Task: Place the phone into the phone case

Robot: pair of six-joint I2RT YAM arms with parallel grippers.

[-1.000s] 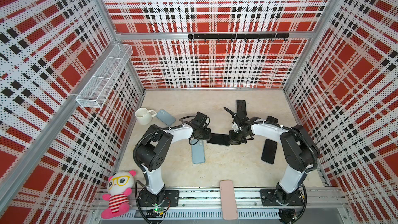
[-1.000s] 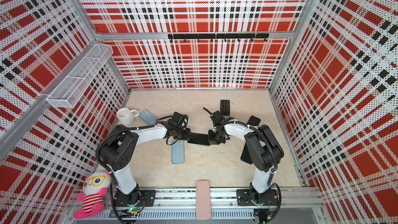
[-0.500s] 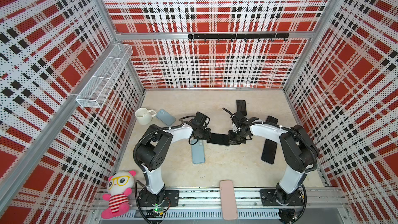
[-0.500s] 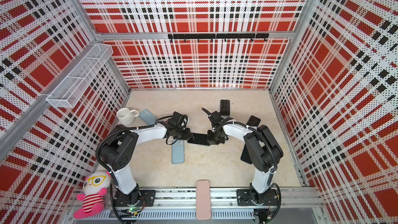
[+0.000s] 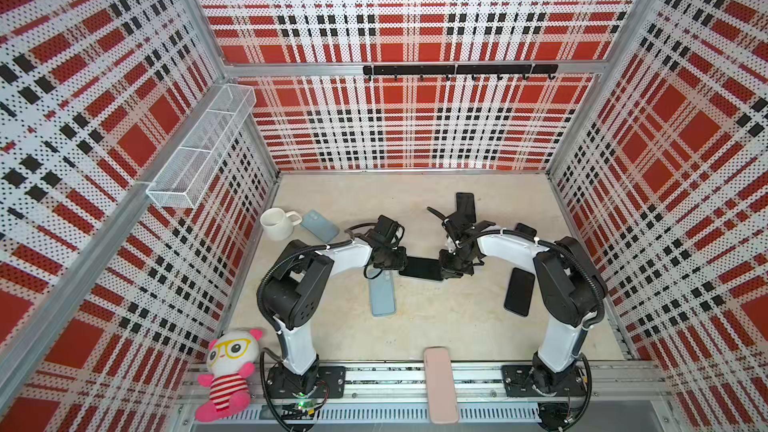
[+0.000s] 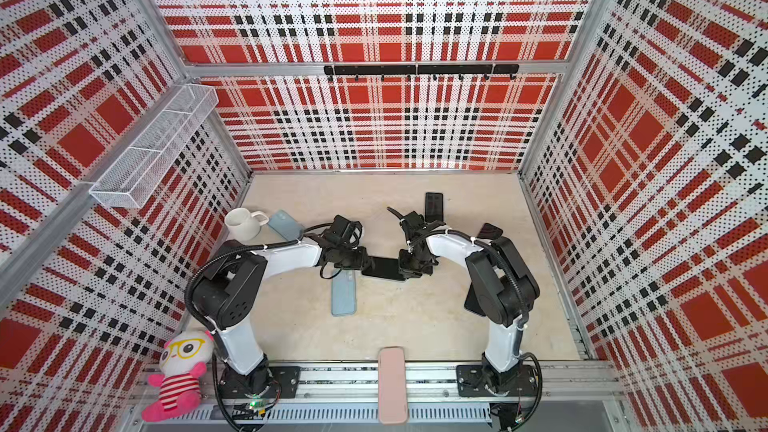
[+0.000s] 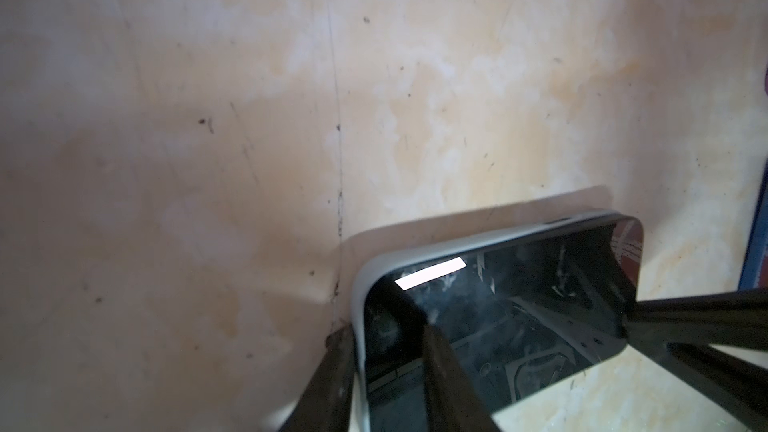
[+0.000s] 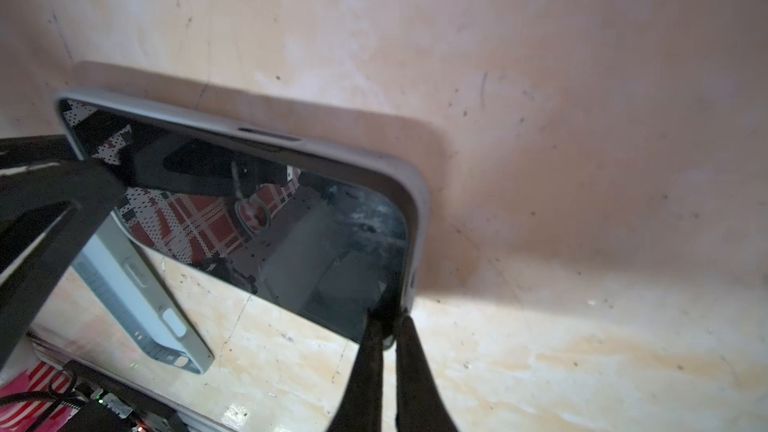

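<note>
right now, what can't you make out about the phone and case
Whether the phone sits fully in its grey case: in both top views the left gripper and right gripper cover its ends; each wrist view shows both ends only in part.
Middle blue case: far end hidden under the left gripper in both top views.
Far black phone: near end behind the right arm in both top views.
Dark item behind the right arm: too small to identify.

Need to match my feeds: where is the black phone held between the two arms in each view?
In a top view: black phone, table centre, between the arm tips.
In a top view: same spot.
Left wrist view: both ends in part, screen up.
Right wrist view: screen mirroring the plaid wall.
Landmark: light blue case beside it, in all but the left wrist view.
</note>
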